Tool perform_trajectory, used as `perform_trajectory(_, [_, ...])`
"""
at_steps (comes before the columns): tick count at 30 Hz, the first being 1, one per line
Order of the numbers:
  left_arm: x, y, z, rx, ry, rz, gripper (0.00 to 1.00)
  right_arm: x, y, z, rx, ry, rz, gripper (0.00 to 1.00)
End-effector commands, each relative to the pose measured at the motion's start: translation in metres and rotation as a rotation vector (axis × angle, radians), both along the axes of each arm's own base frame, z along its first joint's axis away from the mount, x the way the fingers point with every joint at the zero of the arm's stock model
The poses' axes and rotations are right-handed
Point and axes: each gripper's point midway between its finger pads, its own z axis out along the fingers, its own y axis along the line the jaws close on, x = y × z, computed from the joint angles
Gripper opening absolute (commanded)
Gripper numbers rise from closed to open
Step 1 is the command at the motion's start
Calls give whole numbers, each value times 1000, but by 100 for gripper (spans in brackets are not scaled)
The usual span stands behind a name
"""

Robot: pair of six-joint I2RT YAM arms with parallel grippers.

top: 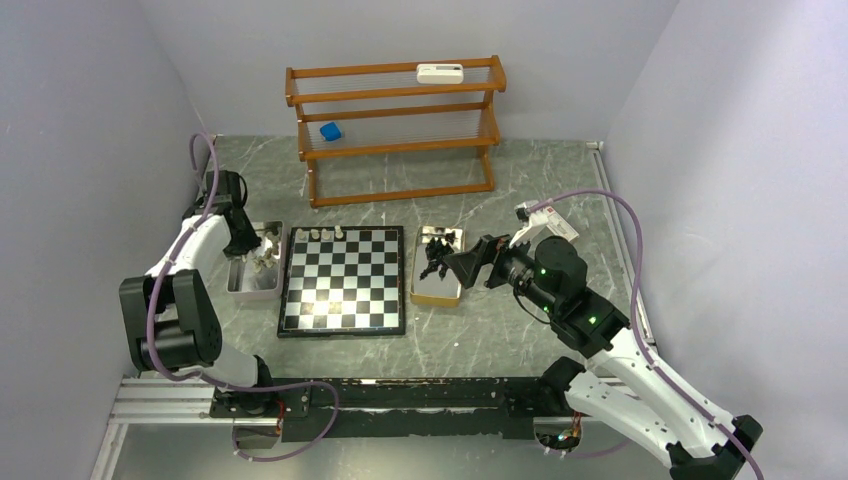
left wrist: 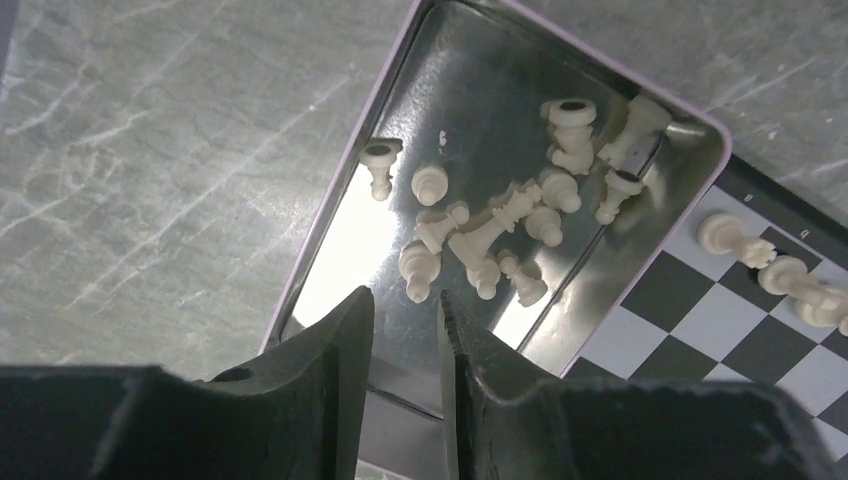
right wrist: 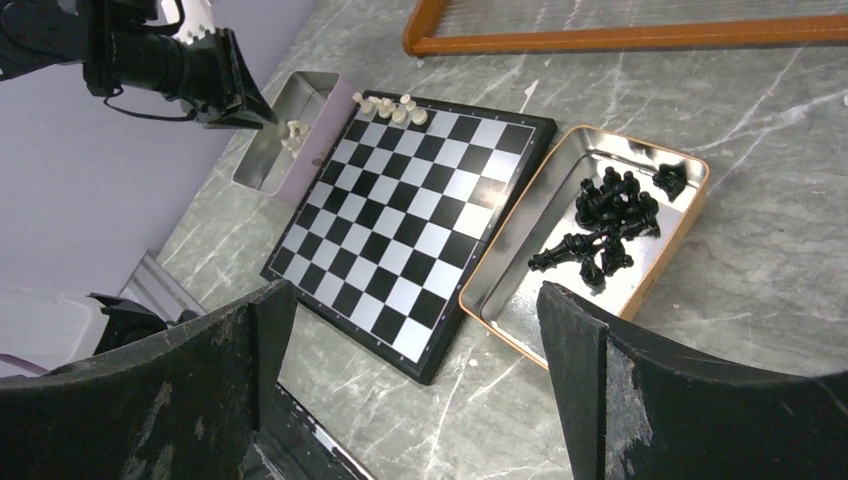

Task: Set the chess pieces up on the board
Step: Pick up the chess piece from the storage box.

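The board (top: 343,280) lies mid-table. Four cream pieces (top: 326,233) stand on its far-left squares and also show in the right wrist view (right wrist: 390,108). Several cream pieces (left wrist: 490,225) lie jumbled in a silver tray (left wrist: 470,80) left of the board. My left gripper (left wrist: 405,310) hovers over that tray, its jaws a little apart with nothing between them. Several black pieces (right wrist: 605,225) lie heaped in an orange-rimmed tray (right wrist: 520,290) right of the board. My right gripper (right wrist: 410,295) is wide open and empty, above the table near that tray's right side.
A wooden rack (top: 395,125) stands at the back, with a blue block (top: 331,131) on its lower shelf and a white device (top: 440,72) on top. Grey walls close in both sides.
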Motion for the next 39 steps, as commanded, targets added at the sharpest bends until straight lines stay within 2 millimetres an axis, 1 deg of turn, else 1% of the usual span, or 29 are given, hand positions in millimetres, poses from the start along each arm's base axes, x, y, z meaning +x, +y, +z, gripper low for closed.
perform_trajectory(1, [-6,-5,-15,-62,35,-4,35,0,2,1,-1,-29,14,96])
perform_trajectory(5, [-8,-7,-26,-84,78,-14,36,-1,1,3,-3,-37,13,96])
perform_trajectory(9, [-10,-5,-28,-78,94,-9,37,-1,-2,5,7,-52,5,96])
perform_trajectory(11, [-11,-5,-33,-77,101,-7,36,-1,-3,5,-2,-51,3,96])
perform_trajectory(18, [-12,-5,-42,-85,129,-10,33,-2,-8,8,-6,-64,-8,97])
perform_trajectory(22, [-12,-5,-44,-85,130,-8,32,-3,-9,8,-3,-66,-11,97])
perform_trajectory(29, [-10,-7,-46,-94,133,-13,24,-4,-12,12,-9,-74,-22,97])
perform_trajectory(32, [-9,-6,-44,-90,127,-13,15,-4,-13,12,-3,-76,-24,97])
perform_trajectory(39, [-9,-8,-41,-101,112,-12,14,-4,-10,10,-4,-65,-15,97])
